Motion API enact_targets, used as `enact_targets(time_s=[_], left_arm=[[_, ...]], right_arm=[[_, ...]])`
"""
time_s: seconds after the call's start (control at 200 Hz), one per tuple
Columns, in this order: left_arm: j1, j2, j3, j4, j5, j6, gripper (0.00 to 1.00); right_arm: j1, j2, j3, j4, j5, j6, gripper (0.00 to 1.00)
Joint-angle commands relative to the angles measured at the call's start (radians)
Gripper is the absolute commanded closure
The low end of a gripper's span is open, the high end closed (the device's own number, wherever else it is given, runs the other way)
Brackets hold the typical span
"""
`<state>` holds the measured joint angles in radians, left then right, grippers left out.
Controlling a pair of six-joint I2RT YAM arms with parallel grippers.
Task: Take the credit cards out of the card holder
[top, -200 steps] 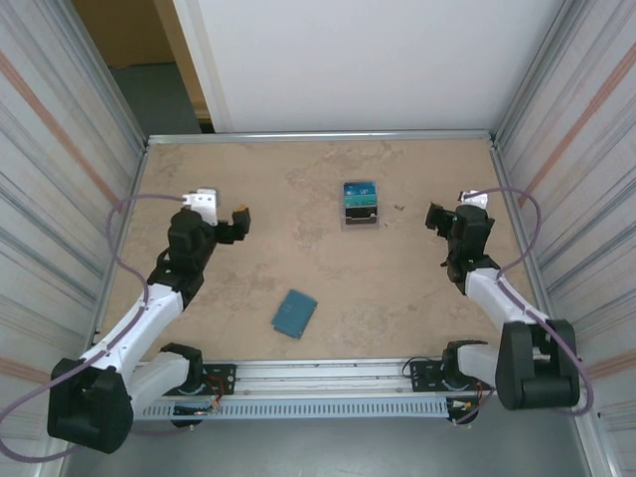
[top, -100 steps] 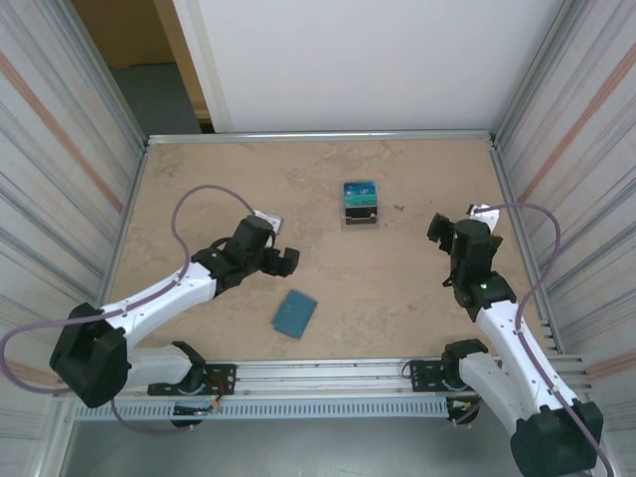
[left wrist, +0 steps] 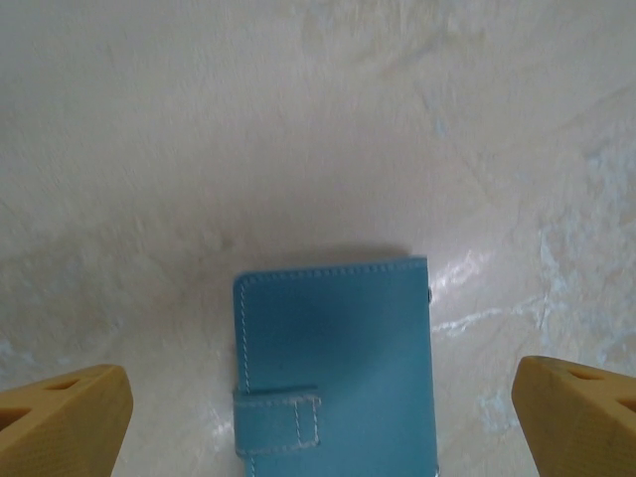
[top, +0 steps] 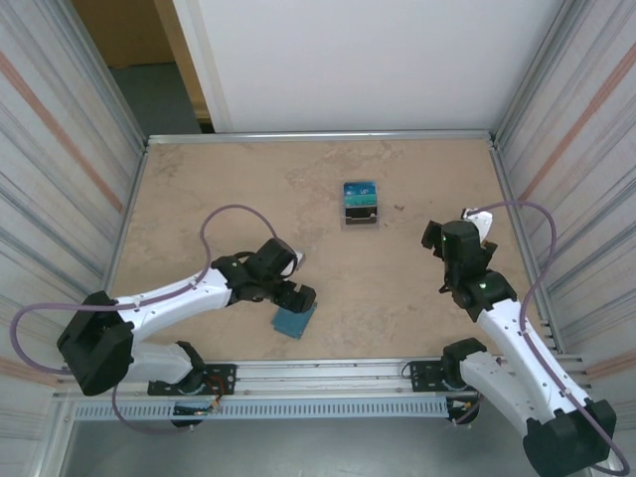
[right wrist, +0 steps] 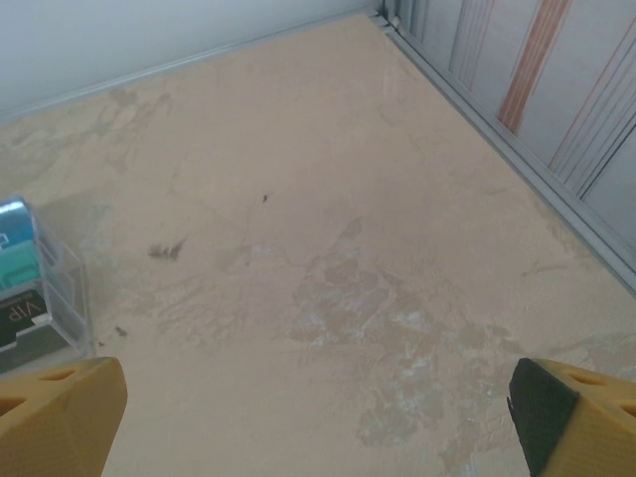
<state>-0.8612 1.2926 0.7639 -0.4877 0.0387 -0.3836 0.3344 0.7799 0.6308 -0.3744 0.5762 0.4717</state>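
The card holder (top: 290, 323) is a flat teal-blue wallet lying closed on the table near the front edge. Its strap (left wrist: 278, 417) is fastened across the left edge in the left wrist view. The credit cards are hidden. My left gripper (top: 301, 297) hovers just over the holder's far edge, open. In the left wrist view the card holder (left wrist: 338, 348) lies between my left gripper's (left wrist: 323, 422) widely spread yellow fingers (left wrist: 60, 417), neither touching it. My right gripper (top: 438, 242) stands open at the right over bare table, its fingers (right wrist: 55, 412) far apart with nothing between them.
A small clear stand (top: 360, 204) with a dark base and blue-teal top sits at mid-table toward the back; the stand (right wrist: 35, 298) shows at the left of the right wrist view. Metal walls (top: 556, 149) fence both sides, and a rail (top: 318, 383) runs along the front.
My left arm has swung right and toward the front, bringing its open gripper from the left side of the table to just over the card holder. The right gripper has shifted slightly.
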Motion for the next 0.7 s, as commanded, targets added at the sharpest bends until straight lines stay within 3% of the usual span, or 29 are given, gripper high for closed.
enact_targets(time_s=[0.0, 0.256, 0.697], left_arm=[[-0.016, 0.004, -0.041, -0.069, 0.013, -0.078, 0.01], [-0.101, 0.053, -0.045, -0.056, -0.016, -0.141, 0.01], [-0.221, 0.245, 0.055, -0.105, -0.202, -0.19, 0.01]], right_arm=[[0.026, 0.004, 0.007, 0.01, 0.062, 0.041, 0.01], [0.038, 0.022, 0.0, 0.042, 0.062, 0.051, 0.01], [0.045, 0.018, -0.025, 0.07, 0.059, 0.063, 0.01]])
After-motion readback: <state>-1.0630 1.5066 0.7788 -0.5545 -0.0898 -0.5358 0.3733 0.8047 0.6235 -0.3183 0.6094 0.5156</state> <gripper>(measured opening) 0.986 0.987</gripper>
